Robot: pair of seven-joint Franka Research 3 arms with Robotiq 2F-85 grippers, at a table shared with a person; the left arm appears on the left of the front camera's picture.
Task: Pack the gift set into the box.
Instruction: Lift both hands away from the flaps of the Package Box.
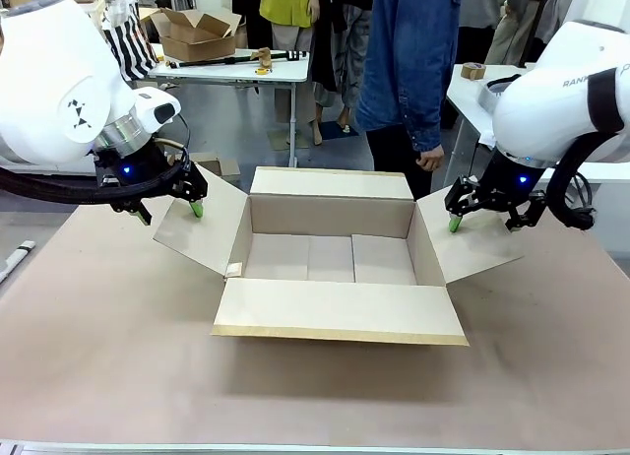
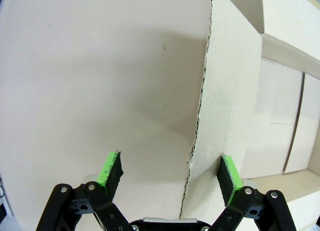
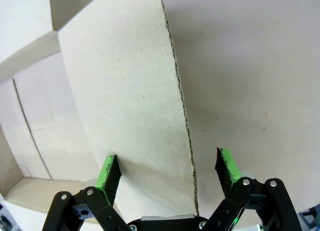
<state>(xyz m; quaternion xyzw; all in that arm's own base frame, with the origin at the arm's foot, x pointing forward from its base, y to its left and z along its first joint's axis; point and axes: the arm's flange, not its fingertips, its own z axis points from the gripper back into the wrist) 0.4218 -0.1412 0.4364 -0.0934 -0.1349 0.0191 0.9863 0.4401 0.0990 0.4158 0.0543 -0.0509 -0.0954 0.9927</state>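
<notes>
Looking at the table first: bare brown surface, with the box sitting mid-table, all four flaps folded outward, and the interior reads as empty cardboard floor. So the box is opened and ready to load; nothing is packed yet.

Gift set: not visible in any of my views. No tray, device, pen or band on the table or in the box. I can't tell where it is. A person stands at the far side behind the box, one hand hanging by the hip, apparently holding nothing.

Left flap: my left gripper is at its outer edge. The wrist view shows the fingers spread wide, straddling the flap's torn corrugated edge, one green pad against the flap face, the other clear over the table. Not clamped.

Right flap: my right gripper mirrors that. Fingers are spread, the flap edge runs between them, one pad is over the flap face, the other off it. Nothing pinched.

Status, my read: early stage. Side flaps are held or steadied open, the loading step not started. Remaining: get the gift set into the box, then presumably fold the flaps shut.
</notes>
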